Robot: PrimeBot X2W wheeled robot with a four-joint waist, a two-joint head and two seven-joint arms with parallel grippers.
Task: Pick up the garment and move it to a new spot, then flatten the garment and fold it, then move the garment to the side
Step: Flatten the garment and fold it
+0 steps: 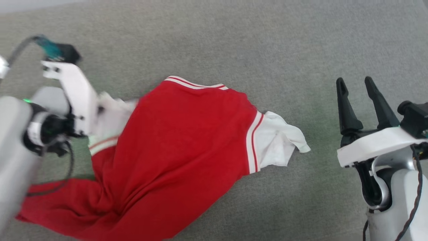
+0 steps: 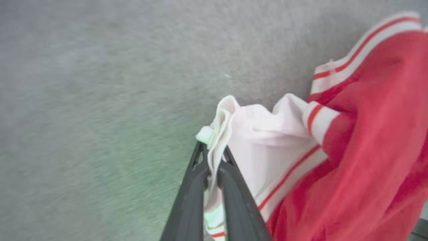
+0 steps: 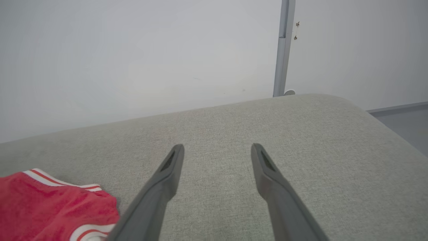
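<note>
garment (image 1: 180, 140): we are clamping its white sleeve (image 2: 260, 134) in our left end effector (image 2: 214, 149); our right end effector (image 1: 354, 82) is hovering alongside, jaws apart.

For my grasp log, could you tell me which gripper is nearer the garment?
Left. The left gripper is shut on a white sleeve of the garment; the right gripper stands open, apart, beyond its other sleeve.

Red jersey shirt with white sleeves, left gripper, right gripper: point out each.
Red thin-fabric jersey shirt with white sleeves (image 1: 187, 134): head view, red body panel.
Left gripper (image 2: 214, 147): left wrist view, between jaws shut on white sleeve.
Right gripper (image 3: 217, 147): right wrist view, between open jaws.
</note>
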